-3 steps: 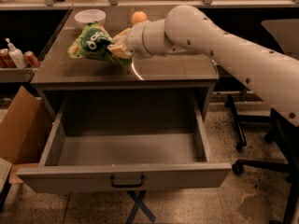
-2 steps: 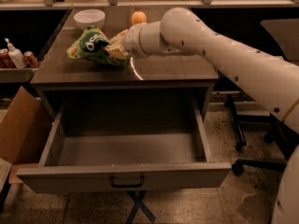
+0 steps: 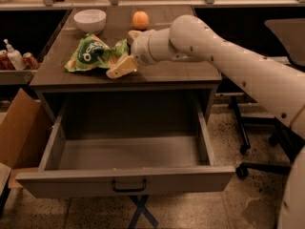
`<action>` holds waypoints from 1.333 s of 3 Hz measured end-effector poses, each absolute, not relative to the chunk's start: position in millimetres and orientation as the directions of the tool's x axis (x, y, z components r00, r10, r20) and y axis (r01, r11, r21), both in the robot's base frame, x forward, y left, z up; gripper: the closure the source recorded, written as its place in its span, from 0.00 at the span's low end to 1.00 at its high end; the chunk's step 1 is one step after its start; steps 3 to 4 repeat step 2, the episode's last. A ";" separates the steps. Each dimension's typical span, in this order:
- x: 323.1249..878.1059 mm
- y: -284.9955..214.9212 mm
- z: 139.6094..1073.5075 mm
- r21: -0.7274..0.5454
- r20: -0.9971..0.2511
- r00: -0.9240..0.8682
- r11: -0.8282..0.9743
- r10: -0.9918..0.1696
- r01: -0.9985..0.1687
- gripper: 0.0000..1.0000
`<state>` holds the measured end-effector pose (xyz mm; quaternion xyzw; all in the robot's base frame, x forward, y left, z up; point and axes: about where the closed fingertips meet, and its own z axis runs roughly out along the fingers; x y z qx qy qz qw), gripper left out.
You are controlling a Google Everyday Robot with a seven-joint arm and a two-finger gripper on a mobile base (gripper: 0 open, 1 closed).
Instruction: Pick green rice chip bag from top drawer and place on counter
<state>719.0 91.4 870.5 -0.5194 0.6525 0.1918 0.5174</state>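
We see the green rice chip bag (image 3: 93, 54) lying on the surface (image 3: 171, 73) above the top drawer (image 3: 190, 179) - our hand (image 3: 120, 54) released, spread about its right end - and judge it light, crinkly, slippery, best pinched at a sealed edge.

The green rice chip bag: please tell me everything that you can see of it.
The green rice chip bag is a crinkled light-green pouch, glossy like foil or plastic, with a dark green round logo bearing white letters on its upper face. It lies on the counter, on the left half, in front of a white bowl. Its right end is at the end effector, which reaches in from the right. It is not gripped there.
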 end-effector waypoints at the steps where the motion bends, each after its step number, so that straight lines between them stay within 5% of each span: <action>1: 702.1 59.2 867.9 -0.295 -0.865 0.063 0.404 -0.497 -0.866 0.00; 4: 680.9 23.8 872.1 -0.312 -0.856 0.056 0.429 -0.513 -0.848 0.00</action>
